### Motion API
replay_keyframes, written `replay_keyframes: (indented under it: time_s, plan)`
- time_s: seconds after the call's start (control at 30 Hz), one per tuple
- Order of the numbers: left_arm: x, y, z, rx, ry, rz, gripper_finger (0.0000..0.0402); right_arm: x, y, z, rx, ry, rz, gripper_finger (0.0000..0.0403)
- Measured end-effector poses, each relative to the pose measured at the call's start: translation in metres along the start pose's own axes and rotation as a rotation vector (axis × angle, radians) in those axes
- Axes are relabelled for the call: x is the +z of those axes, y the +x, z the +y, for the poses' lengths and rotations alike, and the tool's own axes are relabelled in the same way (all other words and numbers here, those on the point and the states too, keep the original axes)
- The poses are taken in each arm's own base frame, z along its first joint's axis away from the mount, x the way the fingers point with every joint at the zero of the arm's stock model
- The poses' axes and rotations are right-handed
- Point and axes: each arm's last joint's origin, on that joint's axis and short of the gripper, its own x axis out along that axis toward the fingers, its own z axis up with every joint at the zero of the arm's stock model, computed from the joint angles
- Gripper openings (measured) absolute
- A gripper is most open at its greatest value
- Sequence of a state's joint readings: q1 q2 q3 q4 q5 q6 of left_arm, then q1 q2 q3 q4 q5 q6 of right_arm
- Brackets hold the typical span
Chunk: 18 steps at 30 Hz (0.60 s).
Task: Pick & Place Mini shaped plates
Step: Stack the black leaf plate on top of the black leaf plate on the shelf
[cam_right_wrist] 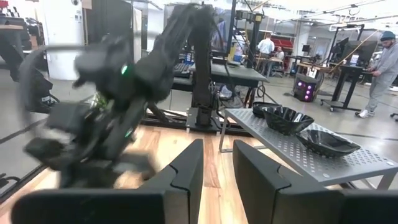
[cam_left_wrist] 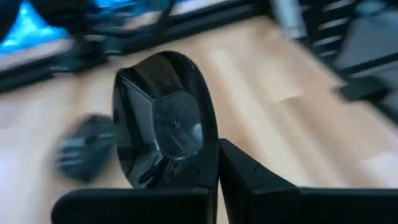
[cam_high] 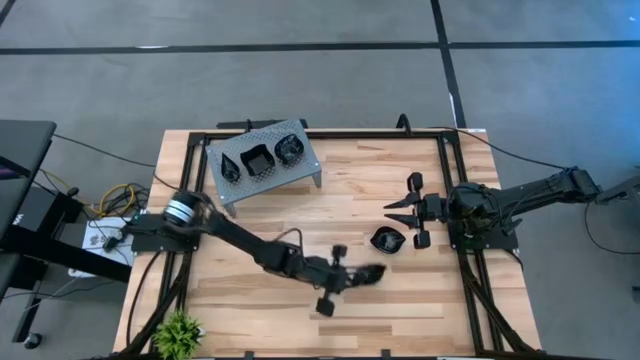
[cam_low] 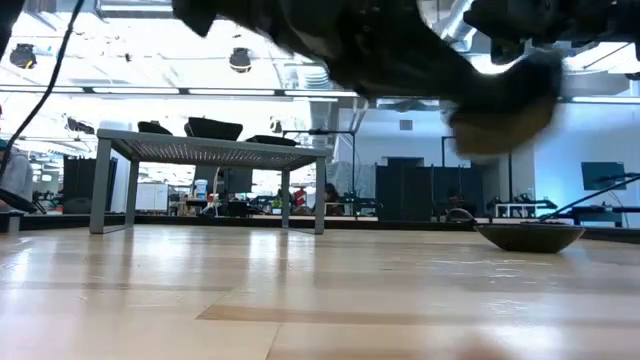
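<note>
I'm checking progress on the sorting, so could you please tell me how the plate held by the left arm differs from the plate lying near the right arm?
The held plate is clamped in the left end effector and lifted off the wood; the lying plate rests on the table, ungripped, just in front of the right end effector. The held plate sits nearer the table's middle; the lying plate sits toward the right side. Both are small, glossy and black.
</note>
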<state>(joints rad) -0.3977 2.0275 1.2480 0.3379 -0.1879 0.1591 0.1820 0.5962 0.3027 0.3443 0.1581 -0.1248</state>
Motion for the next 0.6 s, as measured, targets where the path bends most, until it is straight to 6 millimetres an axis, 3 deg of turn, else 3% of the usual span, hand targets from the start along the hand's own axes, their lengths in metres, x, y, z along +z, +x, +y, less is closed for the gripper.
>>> replay_keyframes:
  time_s: [0.17,0.3,0.5,0.6]
  plan:
    - [0.028,-0.043,0.045,0.196,0.004,0.109,0.0008,0.000,0.000,0.000,0.002,0.003,0.005,0.0082]
    - [0.038,-0.077,0.091,0.295,-0.086,0.172,0.0012,-0.001,0.000,0.000,0.003,0.018,0.012,0.0082]
    - [0.032,-0.118,0.157,0.444,-0.192,0.261,0.0008,-0.002,0.000,0.000,0.004,0.026,0.021,0.0082]
    - [0.026,-0.132,0.181,0.532,-0.243,0.300,0.0010,-0.002,0.000,0.000,0.003,0.026,0.022,0.0082]
